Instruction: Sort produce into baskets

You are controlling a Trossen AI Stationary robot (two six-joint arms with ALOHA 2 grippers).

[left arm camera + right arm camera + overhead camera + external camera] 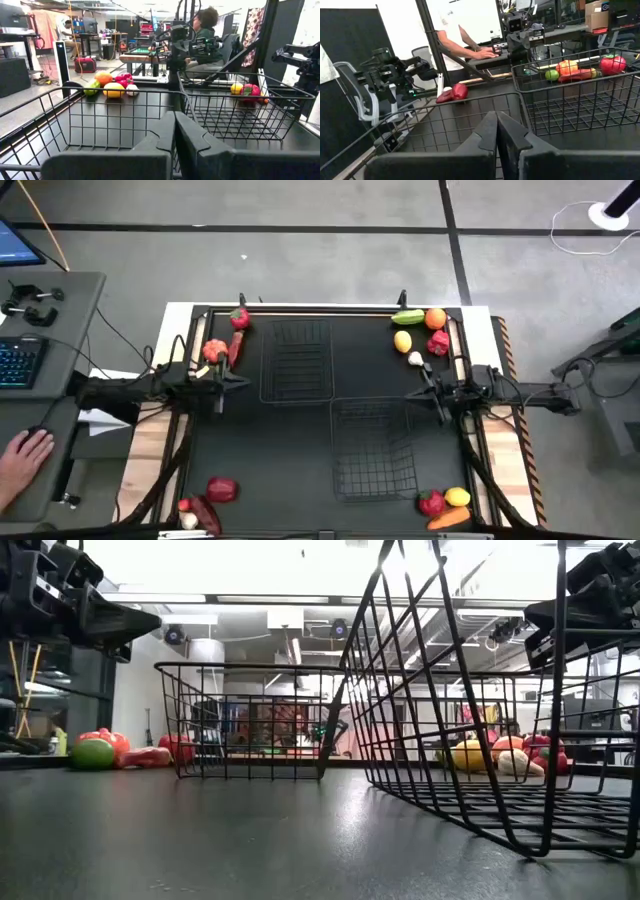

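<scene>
**Both arms parked, sorting not yet begun**

I see my left gripper (222, 380) and right gripper (432, 390) clenched on nothing, facing across two empty baskets (296, 360) between them. The produce (418, 332) sits in corner clusters outside the baskets, likely staged for sorting.

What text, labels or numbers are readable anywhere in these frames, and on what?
None can be read.
The cardboard box in the right wrist view carries a blue mark, too small to read.
The monitor by the keyboard shows a lit screen, nothing legible.
The baskets, produce and table show no visible print.
</scene>
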